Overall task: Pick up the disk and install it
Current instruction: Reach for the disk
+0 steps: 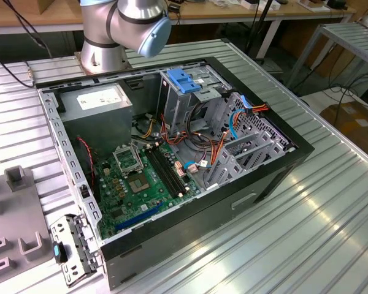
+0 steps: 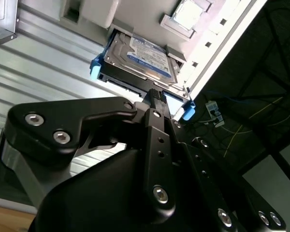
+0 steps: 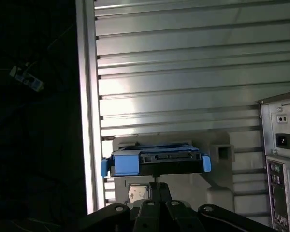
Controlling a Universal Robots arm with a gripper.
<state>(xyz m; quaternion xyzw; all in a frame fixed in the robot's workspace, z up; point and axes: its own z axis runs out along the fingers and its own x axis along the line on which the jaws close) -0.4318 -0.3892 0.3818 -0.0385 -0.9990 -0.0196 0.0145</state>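
The flat dark-metal disk [image 2: 146, 54] with white-and-blue label and 2 blue plastic side rails sits in a pale grey plastic holder [image 3: 221, 159] on the ribbed aluminium table [image 3: 183, 72], the black gripper [image 2: 155, 94] just at its connector edge, its fingers shut.

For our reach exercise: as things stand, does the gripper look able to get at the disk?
Probably yes. In both wrist views the gripper sits right at the near edge of the disk, nothing between them; the disk rests exposed on its grey holder.
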